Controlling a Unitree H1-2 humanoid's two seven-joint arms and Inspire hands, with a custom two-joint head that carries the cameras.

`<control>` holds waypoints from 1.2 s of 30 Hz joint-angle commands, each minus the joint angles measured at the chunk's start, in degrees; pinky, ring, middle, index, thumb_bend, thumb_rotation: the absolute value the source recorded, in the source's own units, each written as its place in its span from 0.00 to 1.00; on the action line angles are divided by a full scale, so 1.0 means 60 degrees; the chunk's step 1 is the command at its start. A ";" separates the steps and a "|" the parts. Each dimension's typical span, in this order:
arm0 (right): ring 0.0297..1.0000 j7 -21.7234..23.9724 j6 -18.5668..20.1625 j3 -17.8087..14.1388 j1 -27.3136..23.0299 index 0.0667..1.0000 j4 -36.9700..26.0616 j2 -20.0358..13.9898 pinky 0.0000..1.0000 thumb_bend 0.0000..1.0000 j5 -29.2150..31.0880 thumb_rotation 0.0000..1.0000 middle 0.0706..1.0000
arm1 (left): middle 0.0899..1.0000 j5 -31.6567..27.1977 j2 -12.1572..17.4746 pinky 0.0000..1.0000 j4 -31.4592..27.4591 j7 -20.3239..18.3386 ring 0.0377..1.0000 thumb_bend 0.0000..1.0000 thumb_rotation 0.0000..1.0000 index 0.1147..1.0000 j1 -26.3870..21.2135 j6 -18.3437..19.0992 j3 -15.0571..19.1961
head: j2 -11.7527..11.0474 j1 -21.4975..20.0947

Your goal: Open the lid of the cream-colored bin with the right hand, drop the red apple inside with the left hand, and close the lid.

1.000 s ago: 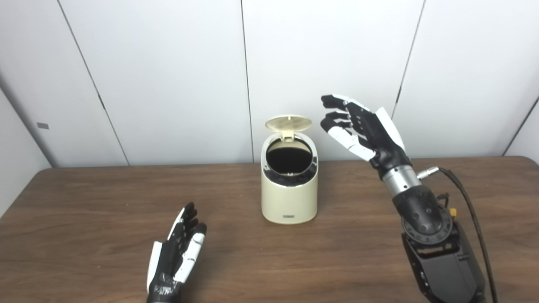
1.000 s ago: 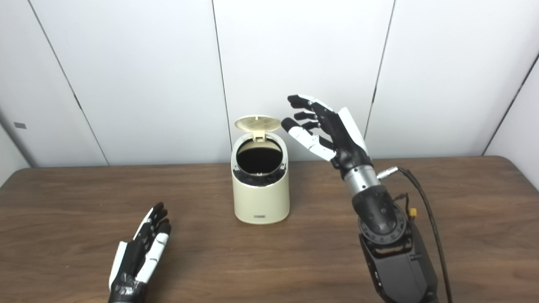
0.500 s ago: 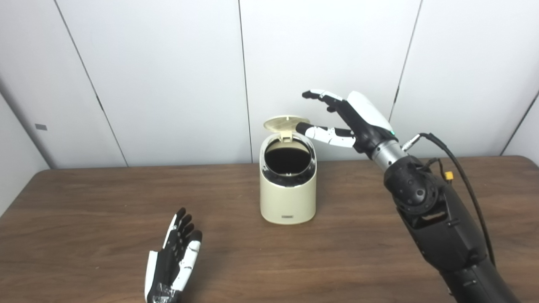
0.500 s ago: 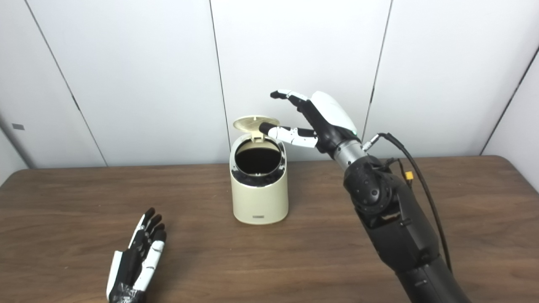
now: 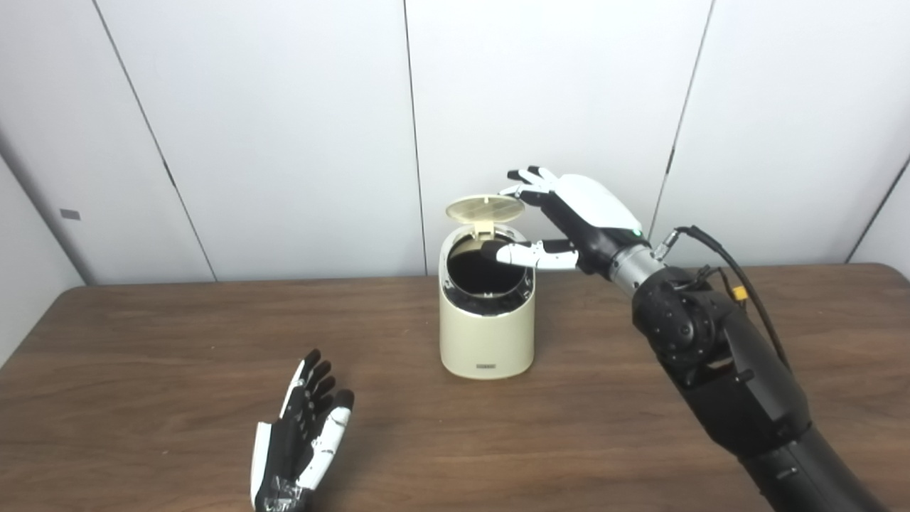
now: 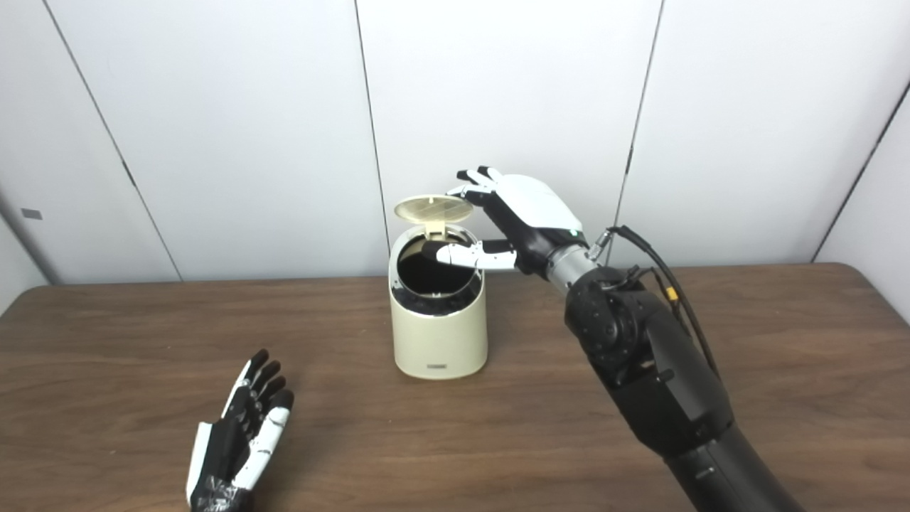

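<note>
Lid (image 5: 484, 208) of the cream bin (image 5: 487, 334) is up, hinged at the back, opening (image 5: 486, 274) dark and partly covered by the right thumb. No red apple visible anywhere, not on the table, not in either hand; can't see into the bin's interior, so my read is it's already inside and only the close step is left

Right hand (image 6: 522, 220) is at the lid: fingers (image 6: 470, 183) spread and loosely extended, tips at the lid's right edge, looks like contact or just short of it, can't tell which. Thumb (image 6: 466, 255) reaches across the right side of the rim over the opening. Holds nothing. Next move would be pushing the lid down; thumb sits in the closing path, risk of pinching it

Left hand (image 5: 302, 434) is low near the front-left of the table, well apart from the bin, fingers straight and slightly apart, empty

Surface: dark wood-grain table (image 5: 142, 355), bin sits mid-table toward the back. Behind it plain white wall panels (image 5: 284, 107) with dark seams, nothing else around
</note>
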 commanded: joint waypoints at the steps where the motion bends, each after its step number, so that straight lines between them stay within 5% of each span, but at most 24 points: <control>1: 1.00 -0.0105 -0.0393 -0.0012 -0.0416 0.75 -0.0210 -0.0135 1.00 0.54 -0.0206 0.82 0.95 | 0.91 0.0181 -0.0074 0.88 0.0103 0.0103 0.89 0.61 0.62 0.97 -0.0131 -0.0222 -0.0109 | -0.0003 -0.0001; 21: 1.00 0.0778 -0.0722 0.0106 0.0093 0.76 -0.1652 -0.0931 0.99 0.54 -0.1266 0.83 0.92 | 0.91 0.0418 -0.0220 0.91 0.0082 0.0239 0.89 0.58 0.59 0.96 -0.0194 0.0159 -0.0253 | 0.0045 0.0101; 25: 1.00 0.1021 -0.1095 0.0391 0.0238 0.77 -0.1845 -0.1201 0.99 0.56 -0.1860 0.83 0.91 | 0.92 0.0243 -0.0243 0.81 0.0073 0.0200 0.87 0.59 0.57 0.96 -0.0191 0.0087 -0.0224 | 0.0056 0.0088; 36: 1.00 0.1423 -0.1374 0.0548 0.0695 0.77 -0.1724 -0.0914 0.99 0.58 -0.2421 0.75 0.91 | 0.93 0.0259 -0.0222 0.82 0.0068 0.0168 0.88 0.59 0.58 0.97 -0.0188 0.0118 -0.0237 | 0.0127 0.0063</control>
